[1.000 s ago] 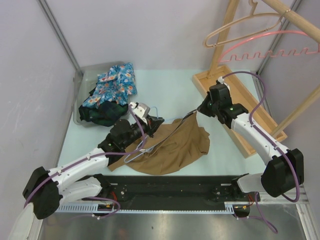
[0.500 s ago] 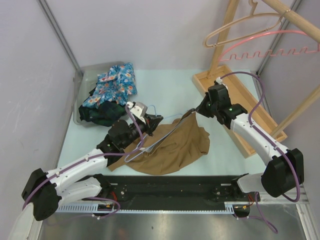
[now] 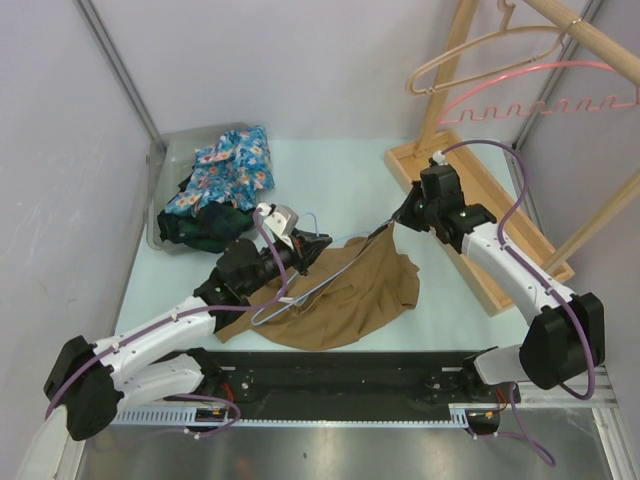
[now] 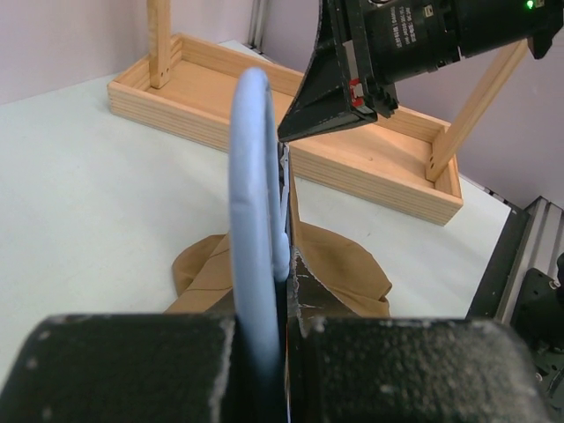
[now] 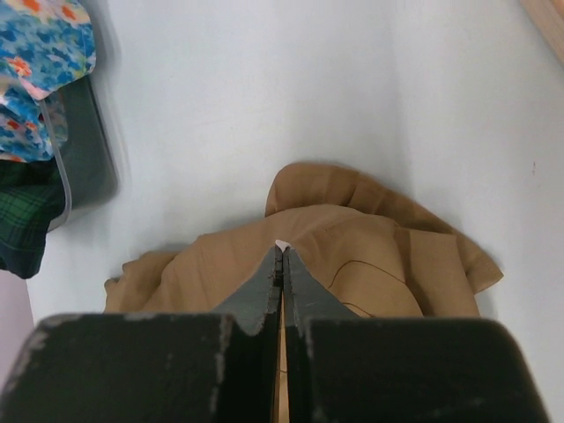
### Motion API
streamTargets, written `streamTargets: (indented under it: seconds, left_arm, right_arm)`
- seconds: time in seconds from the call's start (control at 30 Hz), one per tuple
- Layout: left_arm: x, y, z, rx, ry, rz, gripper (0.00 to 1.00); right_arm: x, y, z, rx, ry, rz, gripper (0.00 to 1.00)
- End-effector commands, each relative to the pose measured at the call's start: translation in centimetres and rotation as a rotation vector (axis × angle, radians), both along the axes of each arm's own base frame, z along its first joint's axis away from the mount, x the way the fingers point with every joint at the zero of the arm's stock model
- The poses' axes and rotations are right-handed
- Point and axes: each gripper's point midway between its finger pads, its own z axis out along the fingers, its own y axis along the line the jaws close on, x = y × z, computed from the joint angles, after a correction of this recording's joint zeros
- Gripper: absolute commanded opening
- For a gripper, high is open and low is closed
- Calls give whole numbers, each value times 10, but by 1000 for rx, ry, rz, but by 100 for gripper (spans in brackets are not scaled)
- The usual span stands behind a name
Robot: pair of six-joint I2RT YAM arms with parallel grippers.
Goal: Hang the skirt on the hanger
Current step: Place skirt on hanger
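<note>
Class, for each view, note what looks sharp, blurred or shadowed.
Top external: evenly lit, sharp, faint shadow beside the brown skirt. Left wrist: the blue hanger up close is out of focus, the wooden rack base crisper. Right wrist: the clear bin at the left edge is smeared, the skirt clearer.

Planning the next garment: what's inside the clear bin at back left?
A blue floral garment lies over a dark green plaid garment in the bin; anything underneath is covered.
</note>
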Motion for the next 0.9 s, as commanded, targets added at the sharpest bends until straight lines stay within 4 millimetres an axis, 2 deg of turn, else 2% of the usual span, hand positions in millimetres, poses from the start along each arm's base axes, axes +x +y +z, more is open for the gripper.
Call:
streamTargets:
  seconds: [0.0,0.3,0.47,0.63,0.87]
  left_arm:
    - [-12,-9,34,-79,-46,-64,0]
    - [-7,-10,39,-88,-53,-44,0]
    - [2,-3,40,-88,-52,27,0]
    - [3,-1,40,-91,-59,33,0]
    - [1,-5,40,-104,-52,12,0]
  right_arm:
    - [16,12,33,31,-98,62,0]
    - [5,41,36,48,-95,246,0]
    - [-4,40,36,22,-82,254,0]
    - [-13,45,34,21,-68,299,0]
    - [-35,78,35,54,-72,467,0]
